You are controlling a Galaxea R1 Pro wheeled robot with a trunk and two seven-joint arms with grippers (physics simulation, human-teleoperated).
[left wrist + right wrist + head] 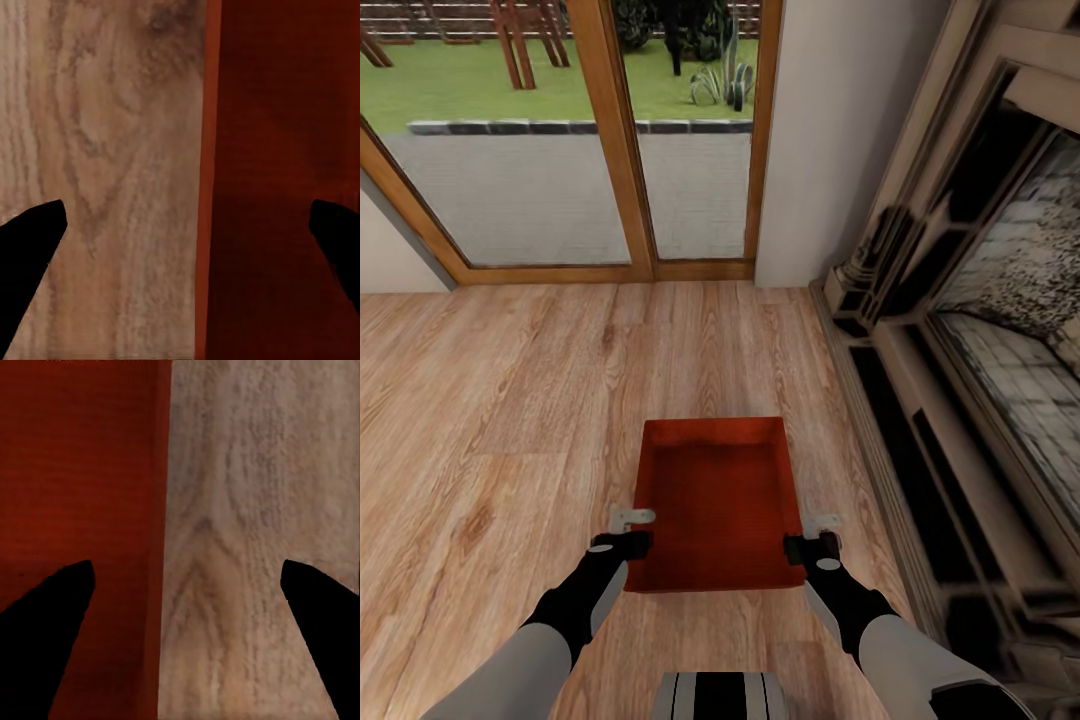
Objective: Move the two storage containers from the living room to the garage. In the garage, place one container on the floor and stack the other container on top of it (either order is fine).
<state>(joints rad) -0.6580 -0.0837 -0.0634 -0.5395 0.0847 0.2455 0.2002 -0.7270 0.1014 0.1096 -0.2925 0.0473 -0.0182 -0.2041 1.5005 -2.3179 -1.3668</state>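
Wood plank floor [490, 420] runs to a glazed patio door [590, 130], with a fireplace surround [980, 330] along your right side; this is the living room, not the garage.

1 container [718, 500] sits on the planks directly ahead of your base, open top up, between both arms. No second container is in these views.

Handling: judged as a rigid, straight-walled bin, empty and probably light. Its walls look smooth, so expect some slip under a shallow pinch. Its width suits a 2-arm lift. Take hold on the 2 long side walls, near the end closest to you, 1 gripper per wall, each wall seated well between the fingers.

Left gripper [187, 225]: jaws spread wide and straddling the left wall's rim, 1 finger over the floor, the other over the bin's interior. Nothing is grasped; contact with the wall cannot be confirmed.

Right gripper [187, 585]: same condition, mirrored. Jaws released and wide, the right wall's rim between them, nothing held.

Status, as a judgement: you are aligned for the pinch but have not closed. Both arms sit at matching positions in the head view, which favours a level lift.
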